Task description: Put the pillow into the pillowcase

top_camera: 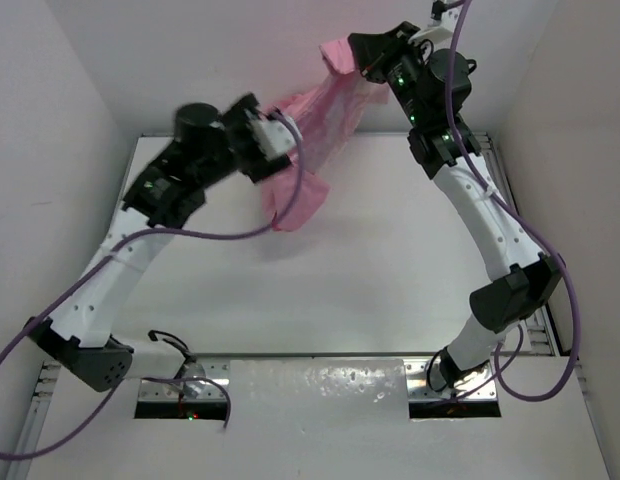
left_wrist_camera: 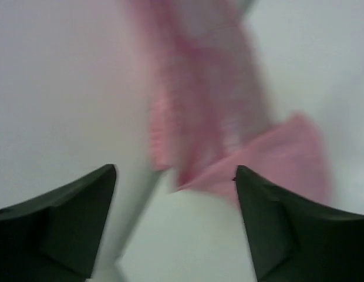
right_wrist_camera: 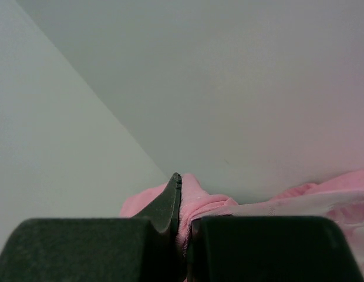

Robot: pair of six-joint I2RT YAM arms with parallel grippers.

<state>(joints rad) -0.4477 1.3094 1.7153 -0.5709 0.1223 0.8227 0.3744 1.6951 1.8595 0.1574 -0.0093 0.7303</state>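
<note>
The pink satin pillowcase (top_camera: 310, 150) hangs bunched in the air over the far side of the white table (top_camera: 390, 280). My right gripper (top_camera: 352, 58) is raised high at the back and shut on the top edge of the pillowcase; its wrist view shows the jaws (right_wrist_camera: 182, 194) pinching a fold of the pink fabric (right_wrist_camera: 199, 202). My left gripper (top_camera: 275, 140) is at the pillowcase's left side with its jaws wide open. In the blurred left wrist view (left_wrist_camera: 176, 170) the pink cloth (left_wrist_camera: 205, 117) hangs just beyond the fingertips. The pillow is out of view.
White walls enclose the table on the left, back and right. A pale mounting plate (top_camera: 320, 385) lies at the near edge between the arm bases. Purple cables (top_camera: 220, 235) loop along both arms.
</note>
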